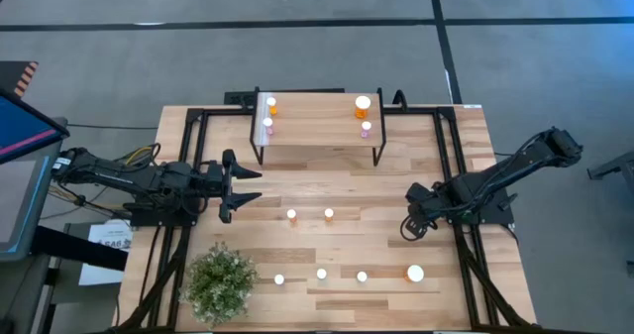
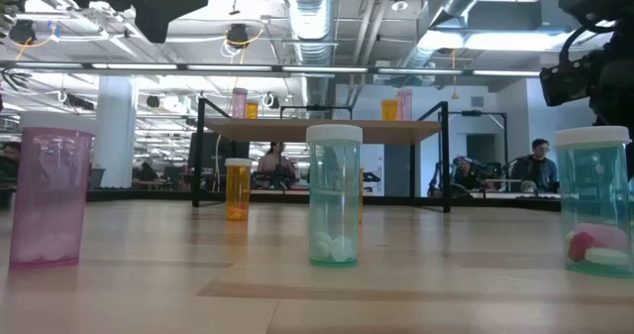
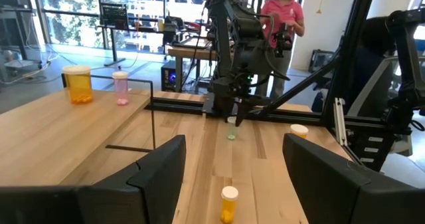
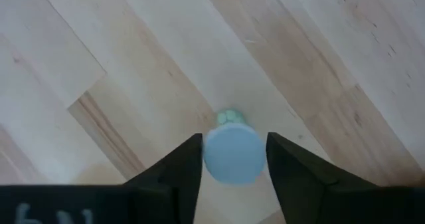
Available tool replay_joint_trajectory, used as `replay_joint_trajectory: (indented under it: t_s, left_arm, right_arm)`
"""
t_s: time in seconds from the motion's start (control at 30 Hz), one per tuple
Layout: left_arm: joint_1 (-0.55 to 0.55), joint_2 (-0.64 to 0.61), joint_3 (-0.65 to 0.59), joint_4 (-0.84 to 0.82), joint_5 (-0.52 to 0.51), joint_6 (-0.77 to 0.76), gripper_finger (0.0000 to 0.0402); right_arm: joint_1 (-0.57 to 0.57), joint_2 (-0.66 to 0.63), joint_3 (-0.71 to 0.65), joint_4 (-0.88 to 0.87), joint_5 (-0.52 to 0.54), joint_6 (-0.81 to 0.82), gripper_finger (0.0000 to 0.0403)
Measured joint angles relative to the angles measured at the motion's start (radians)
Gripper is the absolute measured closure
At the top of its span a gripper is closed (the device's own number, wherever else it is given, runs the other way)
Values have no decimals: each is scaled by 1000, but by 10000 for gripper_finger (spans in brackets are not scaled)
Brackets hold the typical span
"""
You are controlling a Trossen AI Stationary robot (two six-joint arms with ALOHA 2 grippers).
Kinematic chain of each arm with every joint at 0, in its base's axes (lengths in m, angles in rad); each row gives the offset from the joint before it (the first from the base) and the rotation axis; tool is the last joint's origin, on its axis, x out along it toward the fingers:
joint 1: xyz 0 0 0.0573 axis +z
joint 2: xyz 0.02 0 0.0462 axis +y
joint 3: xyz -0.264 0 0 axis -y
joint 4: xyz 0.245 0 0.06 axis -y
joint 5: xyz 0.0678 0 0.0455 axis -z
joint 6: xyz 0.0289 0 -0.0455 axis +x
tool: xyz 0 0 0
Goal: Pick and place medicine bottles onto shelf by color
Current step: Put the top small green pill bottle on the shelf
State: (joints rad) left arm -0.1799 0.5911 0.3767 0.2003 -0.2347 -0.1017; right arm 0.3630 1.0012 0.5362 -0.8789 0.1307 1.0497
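The shelf (image 1: 317,146) stands at the table's far middle. On it are an orange bottle (image 1: 271,104) and a pink bottle (image 1: 267,126) at its left end, and another orange and pink pair (image 1: 364,106) at its right end. Several bottles (image 1: 321,274) stand loose on the tabletop. My right gripper (image 1: 414,223) points down over a small pale green bottle (image 4: 230,116), which stands upright on the table. Its open fingers sit close on either side of the white cap (image 4: 232,159). My left gripper (image 1: 241,185) hovers open and level at the left, holding nothing. My right gripper comes from above, pointing down, with one finger (image 4: 179,167) on each side of the pale green bottle's cap (image 4: 232,144). Whether the fingers touch the cap I cannot tell. The bottle stands upright on the table.
A green bushy plant (image 1: 220,282) sits at the near left. Two bottles (image 1: 310,215) stand mid-table, and a row of several runs along the near side, a larger one (image 1: 415,273) at its right. Black frame rails (image 1: 451,175) run beside the shelf. A person (image 3: 282,18) stands beyond the table.
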Motion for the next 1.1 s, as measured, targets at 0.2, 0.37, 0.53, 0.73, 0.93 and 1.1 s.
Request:
replay_joint_trajectory:
  t_s: [0.2,0.37,0.53,0.73,0.93,1.1]
  left_arm:
    - [0,0,0,0,0,0,162]
    - [0,0,0,0,0,0,162]
    - [0,0,0,1,0,0,162]
    - [0,0,0,1,0,0,162]
    - [0,0,1,1,0,0,162]
    - [0,0,1,1,0,0,162]
  right_arm:
    - [0,-1,2,12,0,-4,263]
    - [-2,-1,66,16,0,-39,272]
    - [-39,-1,183,54,4,-149,259]
    - [-193,33,370,137,6,-401,254]
    - [-411,164,638,131,-33,-669,254]
    - [-598,331,883,76,-153,-835,253]
